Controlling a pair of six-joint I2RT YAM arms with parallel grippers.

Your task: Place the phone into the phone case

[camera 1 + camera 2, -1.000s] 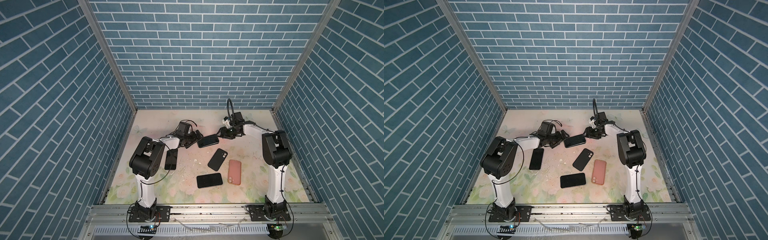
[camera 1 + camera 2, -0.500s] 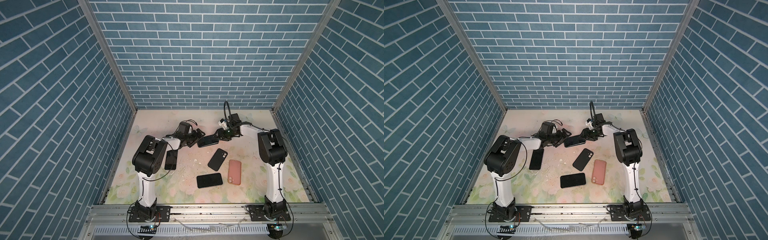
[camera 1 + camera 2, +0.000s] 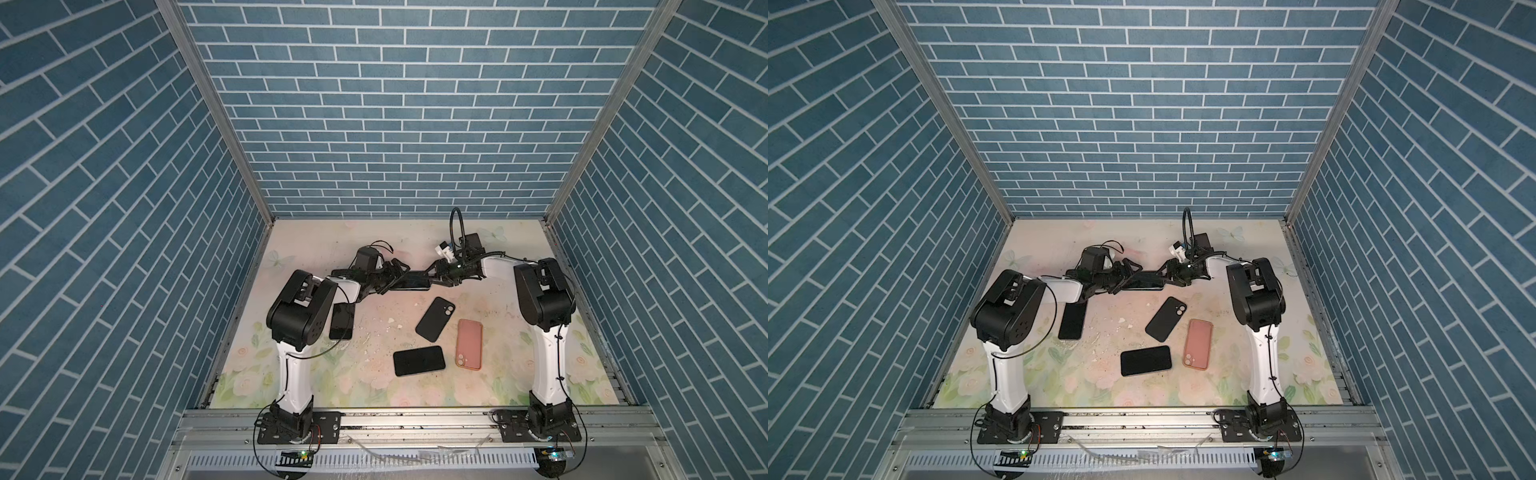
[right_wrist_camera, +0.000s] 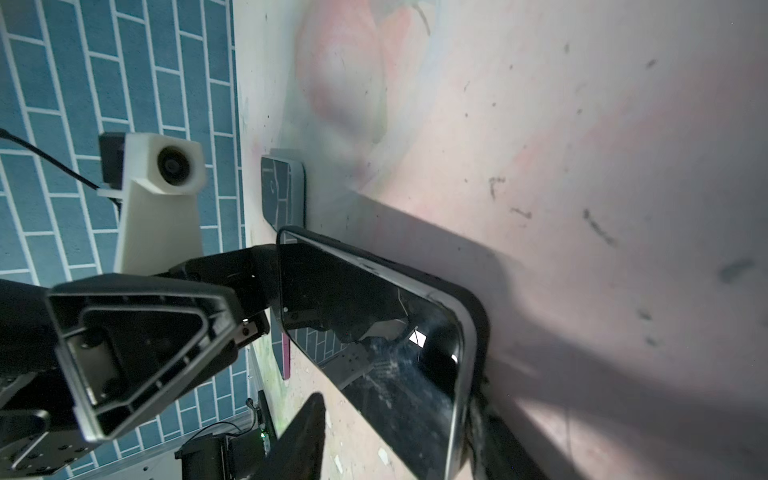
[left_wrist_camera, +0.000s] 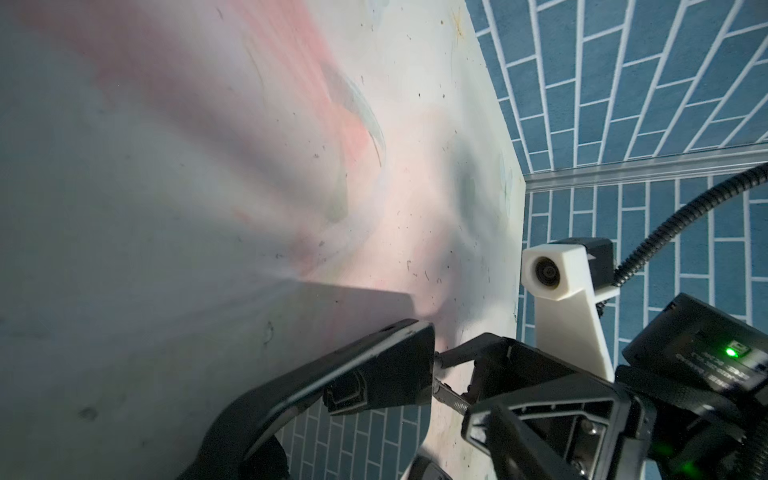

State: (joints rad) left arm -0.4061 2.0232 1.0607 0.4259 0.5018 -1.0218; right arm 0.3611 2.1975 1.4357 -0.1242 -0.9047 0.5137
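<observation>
We see both arms meeting toward the back of the floral tabletop. The phone is stretched between them, its long side running from one claw to the other. The right claw pinches the end on its side. In the right wrist view the glassy face shows, and the phone stands clear of the surface with its shadow beneath.

The left claw has its fingers about the opposite end, one touching the short edge, but we cannot tell whether they press it or stand loose.

Nearer the front, well apart from both claws, lie a black case, camera side up, and a pink case just beside it. A front phone lies flat before them. A side phone lies by the left arm's elbow.
</observation>
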